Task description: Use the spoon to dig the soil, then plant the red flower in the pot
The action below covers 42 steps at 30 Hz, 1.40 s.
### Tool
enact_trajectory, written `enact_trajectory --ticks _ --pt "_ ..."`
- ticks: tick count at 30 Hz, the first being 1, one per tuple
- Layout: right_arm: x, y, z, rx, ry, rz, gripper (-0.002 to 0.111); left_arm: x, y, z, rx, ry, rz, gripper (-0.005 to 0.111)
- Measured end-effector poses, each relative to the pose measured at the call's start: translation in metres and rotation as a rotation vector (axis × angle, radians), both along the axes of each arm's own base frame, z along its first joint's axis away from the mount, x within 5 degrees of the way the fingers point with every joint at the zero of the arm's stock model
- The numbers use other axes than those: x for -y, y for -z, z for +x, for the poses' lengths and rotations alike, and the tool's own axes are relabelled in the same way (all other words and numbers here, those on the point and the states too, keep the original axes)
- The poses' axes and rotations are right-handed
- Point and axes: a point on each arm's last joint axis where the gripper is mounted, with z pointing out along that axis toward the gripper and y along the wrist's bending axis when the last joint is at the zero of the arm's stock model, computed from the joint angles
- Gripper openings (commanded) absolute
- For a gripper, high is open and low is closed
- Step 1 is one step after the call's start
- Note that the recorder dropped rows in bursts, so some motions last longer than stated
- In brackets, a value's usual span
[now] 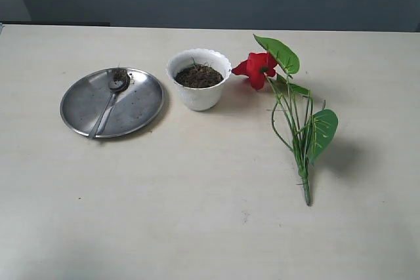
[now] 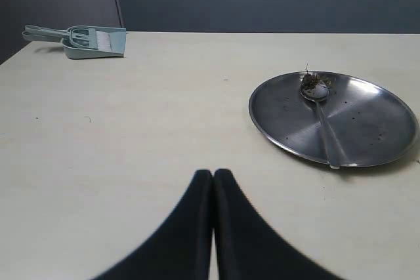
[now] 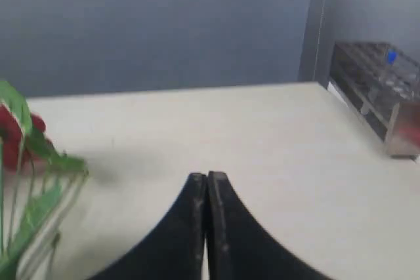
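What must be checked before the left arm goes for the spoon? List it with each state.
1. The spoon lies on the plate, handle free: ok.
2. The left pincer open for the grasp: not ok, it is shut.
3. The right pincer apart from the flower: ok, shut and empty.
4. The pot upright with soil in it: ok.
5. The flower lies on the table beside the pot, unplanted: ok.

light: bright, diffuse | shadows: soft, right of green-leaved red flower | glare: sheen on round steel plate | blur: right wrist view soft
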Motion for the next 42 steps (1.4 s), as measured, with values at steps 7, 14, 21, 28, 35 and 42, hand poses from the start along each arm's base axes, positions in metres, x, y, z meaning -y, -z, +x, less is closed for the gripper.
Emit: enact_trajectory --ticks 7,14,21,28,35,42 --pt "0.002 -0.023 0.001 0.256 0.034 0.326 0.0 0.0 0.0 0.0 0.0 0.0 0.0 0.0" --pt "0.005 -0.026 0.0 0.309 0.064 0.623 0.0 0.0 0.0 0.0 0.0 0.0 0.0 0.0" --pt "0.01 -0.029 -0.001 0.361 0.099 0.786 0.0 0.0 0.0 0.0 0.0 0.0 0.0 0.0" --pt "0.011 -0.03 -0.001 0.379 0.114 0.84 0.0 0.0 0.0 0.0 0.0 0.0 0.0 0.0" --pt "0.012 -0.072 -0.012 0.519 0.069 0.815 0.0 0.0 0.0 0.0 0.0 0.0 0.0 0.0" --pt "0.009 -0.166 -0.039 0.738 -0.016 0.623 0.0 0.0 0.0 0.0 0.0 0.0 0.0 0.0"
